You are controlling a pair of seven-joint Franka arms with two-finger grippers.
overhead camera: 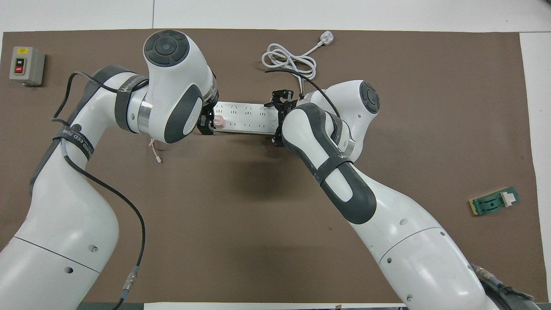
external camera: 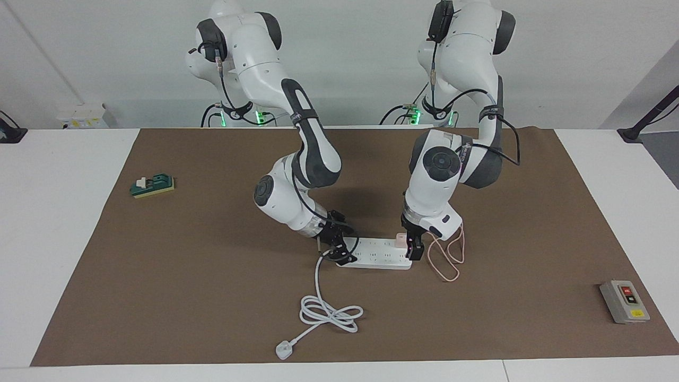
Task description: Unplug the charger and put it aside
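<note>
The pale pink charger point(external camera: 401, 240) point(overhead camera: 219, 122) sits plugged into the white power strip point(external camera: 379, 258) point(overhead camera: 247, 117), at the strip's end toward the left arm. My left gripper point(external camera: 410, 247) point(overhead camera: 210, 123) is just above the charger, open, with its dark fingers not yet around the cube. The thin pink cable point(external camera: 449, 260) point(overhead camera: 153, 148) loops on the mat beside it. At the strip's other end, where the white cord leaves, my right gripper point(external camera: 341, 253) point(overhead camera: 280, 116) is open, with its fingers straddling the strip.
The strip's thick white cord point(external camera: 329, 313) point(overhead camera: 288, 60) coils farther from the robots and ends in a plug. A grey button box point(external camera: 625, 301) point(overhead camera: 26, 65) lies toward the left arm's end of the brown mat, and a small green part point(external camera: 153, 185) point(overhead camera: 495, 202) toward the right arm's end.
</note>
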